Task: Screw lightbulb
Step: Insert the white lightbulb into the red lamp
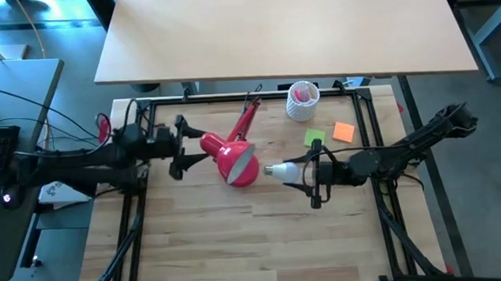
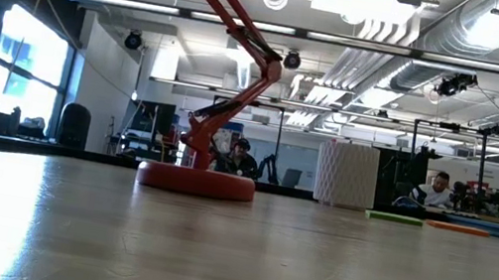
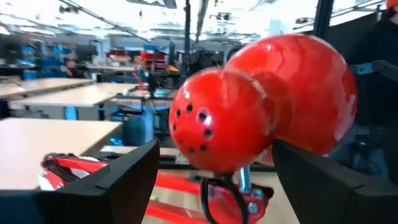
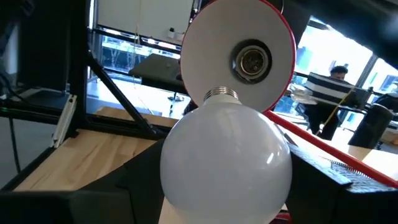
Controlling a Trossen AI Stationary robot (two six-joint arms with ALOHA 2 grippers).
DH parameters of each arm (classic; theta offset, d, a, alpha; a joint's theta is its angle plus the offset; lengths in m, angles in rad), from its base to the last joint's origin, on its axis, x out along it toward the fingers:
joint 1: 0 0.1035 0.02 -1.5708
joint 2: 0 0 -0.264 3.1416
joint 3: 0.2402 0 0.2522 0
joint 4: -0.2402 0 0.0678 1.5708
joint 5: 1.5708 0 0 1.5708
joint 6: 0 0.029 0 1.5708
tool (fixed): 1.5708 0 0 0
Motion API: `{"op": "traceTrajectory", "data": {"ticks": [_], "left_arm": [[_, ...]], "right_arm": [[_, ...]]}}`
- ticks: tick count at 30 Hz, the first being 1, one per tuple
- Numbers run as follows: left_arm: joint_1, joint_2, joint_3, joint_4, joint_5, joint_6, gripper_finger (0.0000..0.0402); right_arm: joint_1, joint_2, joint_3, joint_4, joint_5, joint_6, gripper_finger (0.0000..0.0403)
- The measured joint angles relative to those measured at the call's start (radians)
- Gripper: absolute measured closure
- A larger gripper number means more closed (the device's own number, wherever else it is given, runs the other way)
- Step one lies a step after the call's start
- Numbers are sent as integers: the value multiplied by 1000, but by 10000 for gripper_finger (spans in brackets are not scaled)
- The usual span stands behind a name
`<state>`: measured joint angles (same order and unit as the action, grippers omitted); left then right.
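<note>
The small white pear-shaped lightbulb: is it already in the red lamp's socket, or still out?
Still out. The small white pear-shaped lightbulb, held in the right gripper, has its screw base short of the empty metal socket inside the red lamp shade.

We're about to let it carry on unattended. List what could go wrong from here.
1. The left gripper stands open around the lamp shade, not clamping it, so the shade may swing away when pushed.
2. The lightbulb, held in the right gripper, has its screw base below the socket, not in line, so it may miss or cross-thread.
</note>
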<state>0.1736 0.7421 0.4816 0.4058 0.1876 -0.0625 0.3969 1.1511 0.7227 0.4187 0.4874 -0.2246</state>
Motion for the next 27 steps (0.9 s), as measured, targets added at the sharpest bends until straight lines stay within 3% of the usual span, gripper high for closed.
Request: {"op": "traceTrajectory", "data": {"ticks": [7, 13, 17, 27], "left_arm": [[105, 195, 0, 285, 285, -115, 95], [116, 314, 0, 514, 417, -208, 96], [100, 327, 0, 589, 424, -226, 96], [94, 344, 53, 572, 409, -232, 96]], "right_arm": [[0, 0, 0, -9, 10, 7, 150], [0, 0, 0, -43, 11, 7, 150], [0, 0, 0, -58, 11, 4, 150], [0, 0, 0, -81, 7, -21, 150]]}}
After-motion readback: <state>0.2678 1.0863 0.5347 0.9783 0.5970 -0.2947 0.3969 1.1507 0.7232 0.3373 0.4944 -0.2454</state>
